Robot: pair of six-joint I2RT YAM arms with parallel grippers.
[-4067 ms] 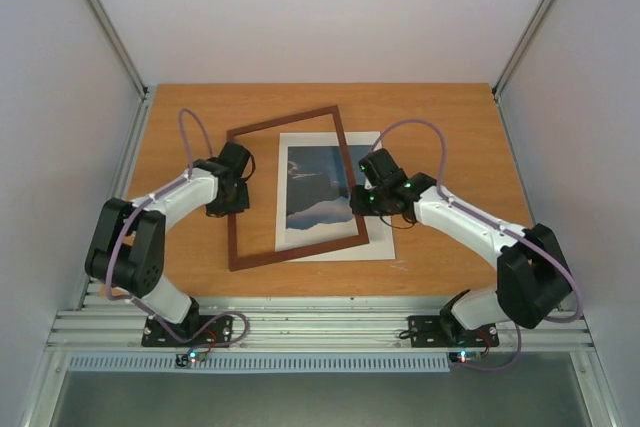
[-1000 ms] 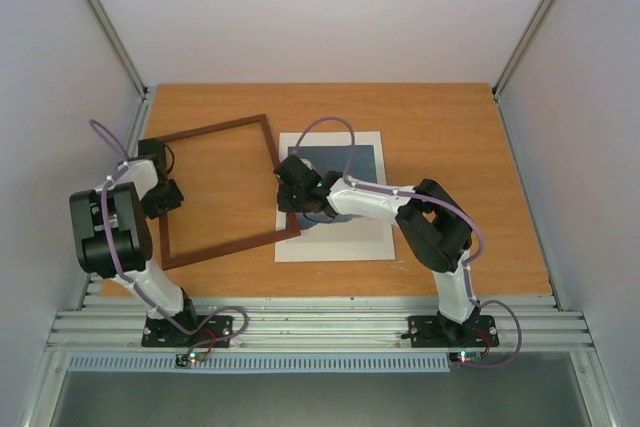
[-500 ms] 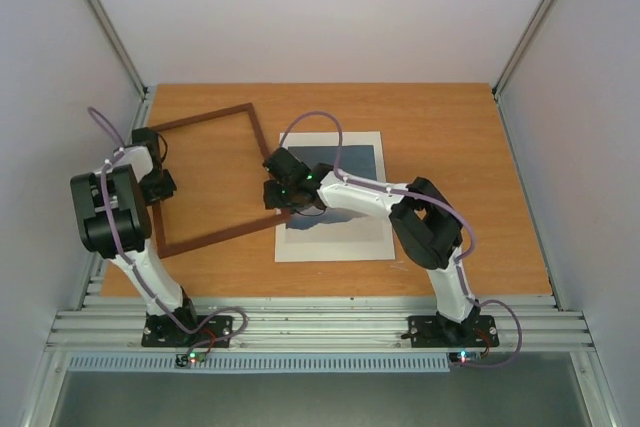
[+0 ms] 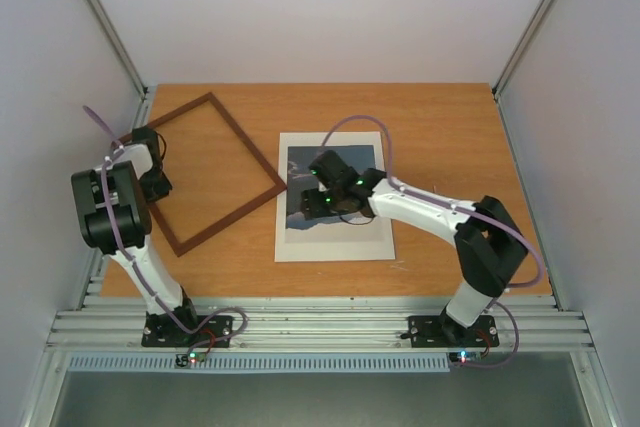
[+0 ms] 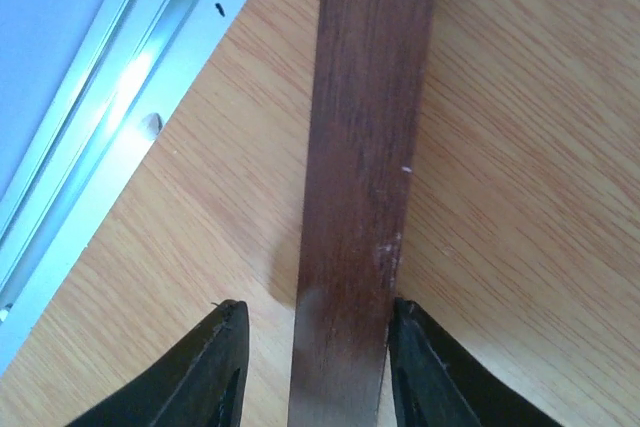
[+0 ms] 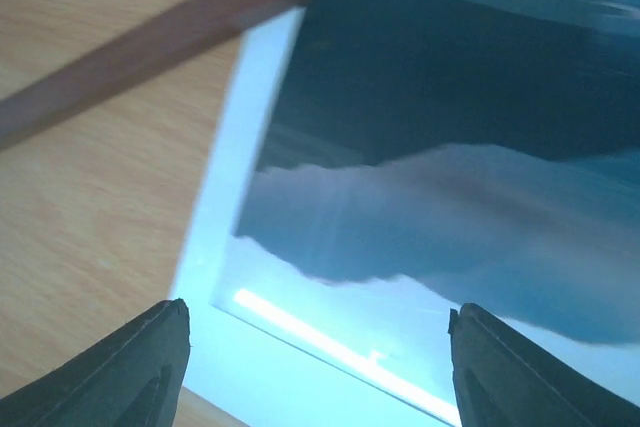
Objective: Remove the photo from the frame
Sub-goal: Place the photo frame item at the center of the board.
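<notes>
On the table point(image 4: 440, 117) the frame point(image 4: 247, 140) lies left of the photo point(image 4: 300, 162), one corner meeting its border.

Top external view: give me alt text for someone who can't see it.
The empty dark wooden frame lies left on the table, one rail in the left claw. The mountain photo, bordered by a cream mat, lies centre under the open right claw.

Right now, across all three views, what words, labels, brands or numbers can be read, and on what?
None: no readable text in any view.
The photo shows only a mountain landscape.
The frame and mat board carry no marks.
The dark speck on the metal rail is too small to read.
</notes>
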